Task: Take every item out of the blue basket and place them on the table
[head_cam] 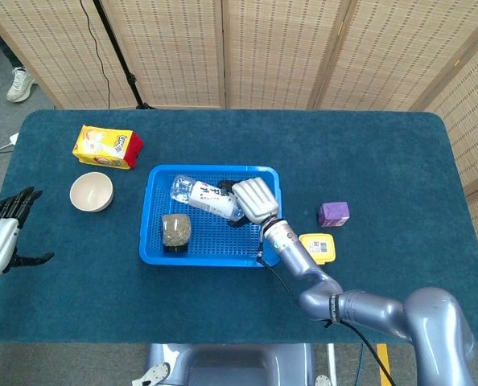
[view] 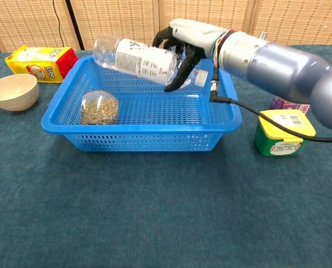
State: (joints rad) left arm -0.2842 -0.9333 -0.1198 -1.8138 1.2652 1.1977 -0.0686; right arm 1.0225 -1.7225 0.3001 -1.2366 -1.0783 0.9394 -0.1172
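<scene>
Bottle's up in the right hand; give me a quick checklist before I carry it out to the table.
1. Right hand grips the clear bottle: ok.
2. Bottle lifted above the blue basket rim: ok.
3. Grip security: cannot tell; the bottle is tilted and held near one end.
4. Bare table right of the basket: ok, past the purple box and yellow-lidded container.
5. Basket emptied: not ok, the seed jar remains.
6. Left hand clear of the path: ok.

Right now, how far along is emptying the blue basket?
Partway, judging from how things lie. Looks done: a yellow-lidded tub, a purple box, a yellow packet and a bowl sit on the table outside the blue basket, though some may never have been inside. In hand: the right hand holds the clear bottle above the basket. Left: placing it, then the jar of brownish bits inside.
</scene>
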